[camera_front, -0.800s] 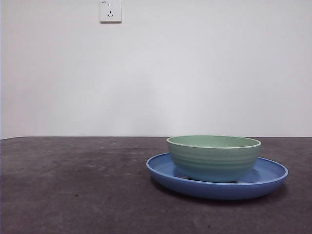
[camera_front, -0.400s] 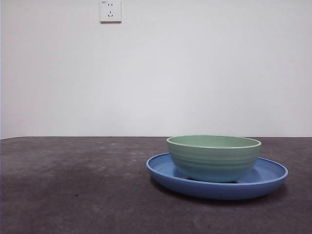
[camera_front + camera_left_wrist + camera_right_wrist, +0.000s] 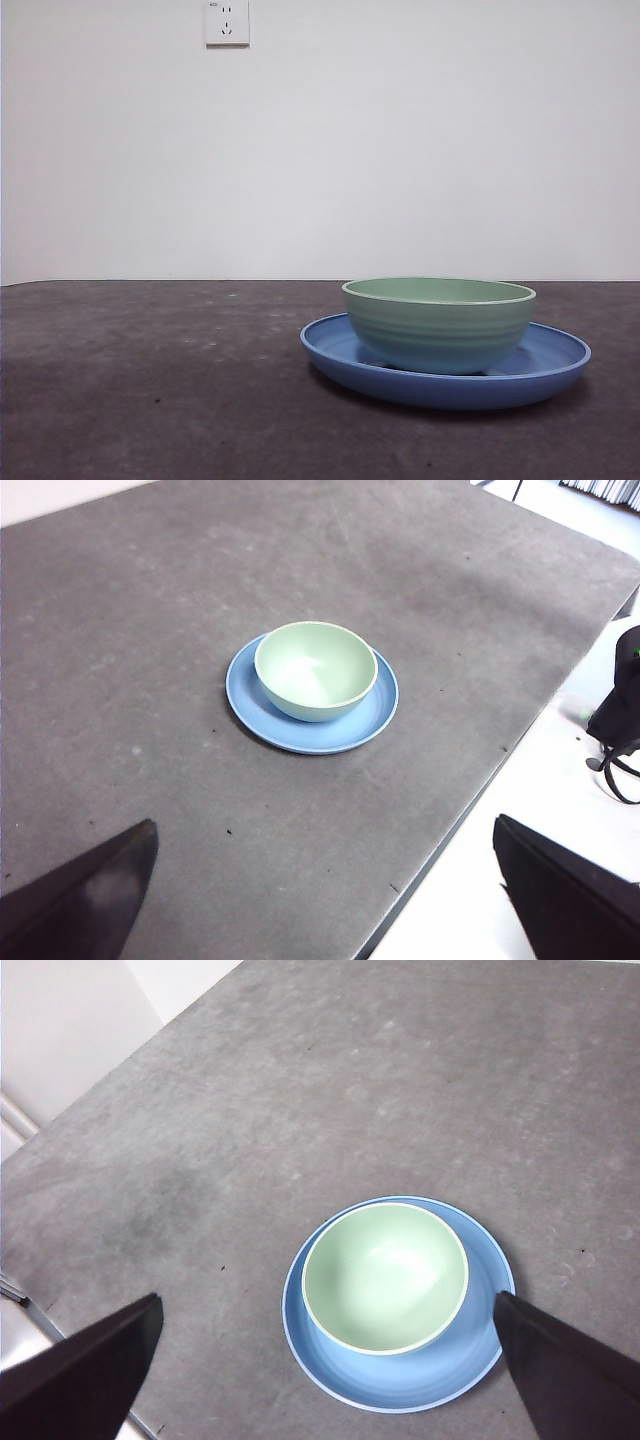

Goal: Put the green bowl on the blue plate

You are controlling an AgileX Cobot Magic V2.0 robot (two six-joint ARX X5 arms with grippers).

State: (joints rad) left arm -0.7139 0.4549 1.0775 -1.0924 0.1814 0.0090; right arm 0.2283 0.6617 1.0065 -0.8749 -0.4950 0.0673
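- Nothing differs from the front pictures half a second and a second ago: the bowl [image 3: 438,322] sits in the same spot on the plate [image 3: 560,365], and no arm has come into that view.
- The bowl stands upright inside the plate, not centred; in the front view more bare plate shows to its right than to its left, and in the right wrist view [image 3: 385,1277] the widest strip of blue lies on the side nearest that camera.
- The left gripper [image 3: 320,905] hangs high above the table [image 3: 150,630], well apart from the bowl [image 3: 315,668] and plate [image 3: 300,735]; its jaws stand wide apart with nothing between them.
- The right gripper [image 3: 325,1380] also hangs high, looking down on the bowl and plate [image 3: 400,1385] from closer in; its jaws are spread wide and hold nothing.
- The bowl is pale mint green, round, with faint level ridges on its outer wall and a lighter rim; its inside is smooth and empty.
- The plate is glossy medium blue, wide and shallow, with a low raised rim, clearly broader than the bowl.
- The table has a dark grey, mottled, matte top.
- Behind it is a plain white wall [image 3: 400,150] with a white socket [image 3: 227,22] high up.
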